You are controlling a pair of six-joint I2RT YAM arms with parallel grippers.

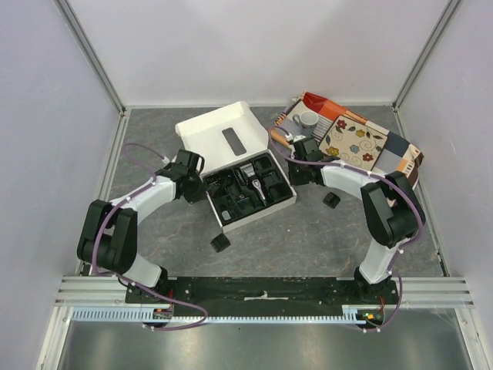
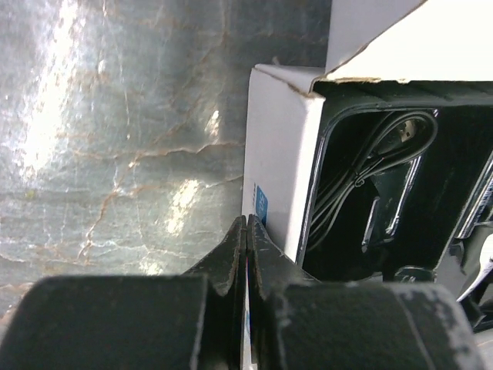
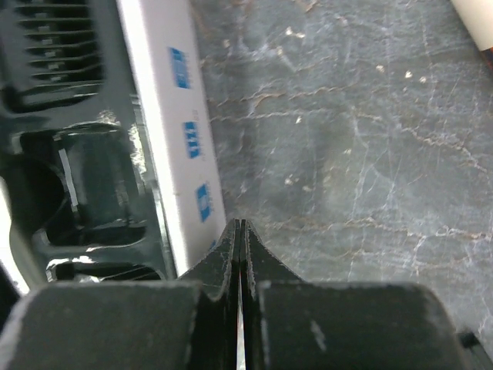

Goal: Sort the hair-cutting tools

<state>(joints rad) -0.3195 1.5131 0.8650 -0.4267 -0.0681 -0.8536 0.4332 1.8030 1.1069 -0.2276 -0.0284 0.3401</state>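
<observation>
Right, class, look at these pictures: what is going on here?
Two robot arms flank an open white box. The left gripper and right gripper are both shut and empty, each close beside a side wall of the box. Inside, the clipper lies among comb attachments and a cable. One black piece lies on the table near the left arm, another near the right. Nothing is held.

White walls [image 1: 254,46] close three sides of a grey marbled table [image 1: 300,239] (glossy, catching light); a metal rail [image 1: 439,291] lines its near edge.
</observation>
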